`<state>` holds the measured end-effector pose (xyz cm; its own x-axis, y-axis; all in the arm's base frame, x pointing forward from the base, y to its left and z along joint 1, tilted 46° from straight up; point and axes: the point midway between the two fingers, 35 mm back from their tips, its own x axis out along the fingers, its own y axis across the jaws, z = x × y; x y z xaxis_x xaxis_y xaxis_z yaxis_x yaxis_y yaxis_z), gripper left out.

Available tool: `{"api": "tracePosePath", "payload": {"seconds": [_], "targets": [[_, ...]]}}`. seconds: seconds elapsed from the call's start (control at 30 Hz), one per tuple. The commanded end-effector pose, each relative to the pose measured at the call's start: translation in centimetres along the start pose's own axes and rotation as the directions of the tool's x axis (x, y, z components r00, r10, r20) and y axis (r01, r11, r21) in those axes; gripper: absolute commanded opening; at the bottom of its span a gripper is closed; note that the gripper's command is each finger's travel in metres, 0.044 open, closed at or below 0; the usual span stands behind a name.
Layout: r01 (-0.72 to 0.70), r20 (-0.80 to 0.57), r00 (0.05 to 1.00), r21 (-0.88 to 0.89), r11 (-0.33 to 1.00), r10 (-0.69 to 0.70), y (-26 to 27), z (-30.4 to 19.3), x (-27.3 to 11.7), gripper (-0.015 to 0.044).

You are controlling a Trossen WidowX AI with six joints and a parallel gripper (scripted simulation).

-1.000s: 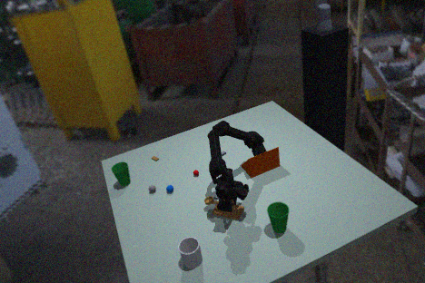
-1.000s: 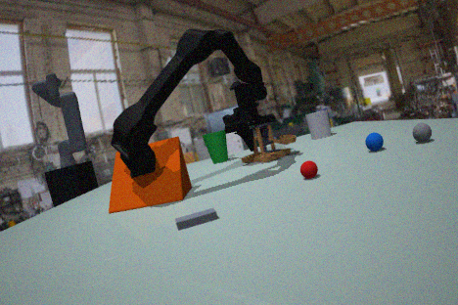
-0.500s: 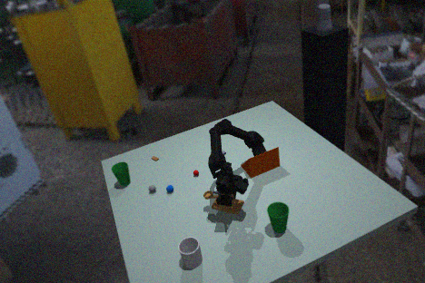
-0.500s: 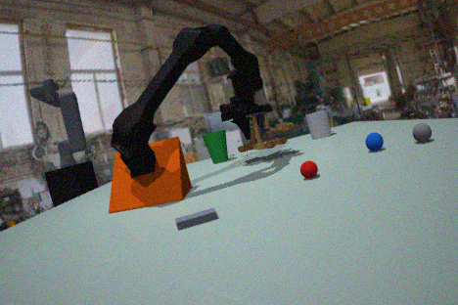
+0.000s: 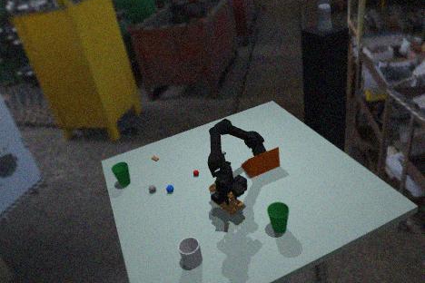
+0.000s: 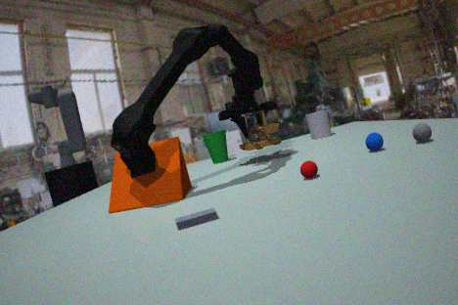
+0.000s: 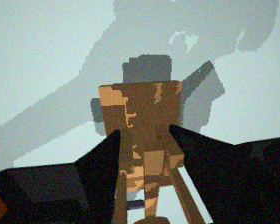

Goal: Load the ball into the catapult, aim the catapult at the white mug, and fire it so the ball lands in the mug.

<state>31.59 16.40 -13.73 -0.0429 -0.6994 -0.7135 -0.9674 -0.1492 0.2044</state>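
Observation:
The brown wooden catapult (image 5: 233,206) (image 6: 260,145) (image 7: 146,100) is between my gripper's fingers. My gripper (image 6: 251,128) (image 7: 145,131) is shut on it and points down. The catapult hangs a little above the table, its shadow apart from its base. The white mug (image 5: 191,255) (image 6: 319,124) stands upright near the front edge in the top view. A red ball (image 5: 196,172) (image 6: 308,169), a blue ball (image 5: 170,189) (image 6: 374,142) and a grey ball (image 5: 152,189) (image 6: 422,133) lie apart on the table. Whether the catapult's cup holds anything is hard to tell.
One green cup (image 5: 278,219) (image 6: 215,148) stands right of the catapult in the top view; another green cup (image 5: 121,175) stands at the left edge. An orange wedge (image 5: 265,163) (image 6: 172,156) is by the arm's base. A small grey bar (image 6: 197,219) and a small orange piece (image 5: 155,159) lie flat.

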Motion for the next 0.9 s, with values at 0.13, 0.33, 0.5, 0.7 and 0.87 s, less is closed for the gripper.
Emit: {"api": "tracePosePath", "payload": {"seconds": [0.13, 0.33, 0.5, 0.7, 0.87], "targets": [[0.014, 0.002, 1.0, 0.29, 0.957, -0.015, -0.9, 0.2, -0.4, 0.0], [0.014, 0.002, 1.0, 0.432, 0.902, -0.016, -2.1, 0.1, -0.4, 0.0], [0.014, 0.001, 1.0, 0.434, 0.901, -0.016, -2.2, 0.1, -0.4, 0.0], [0.014, 0.001, 1.0, 0.435, 0.9, -0.016, -2.5, 0.0, 0.0, 0.0], [0.014, 0.001, 1.0, 0.435, 0.9, -0.016, -2.5, 0.0, 0.8, 0.0]]}}
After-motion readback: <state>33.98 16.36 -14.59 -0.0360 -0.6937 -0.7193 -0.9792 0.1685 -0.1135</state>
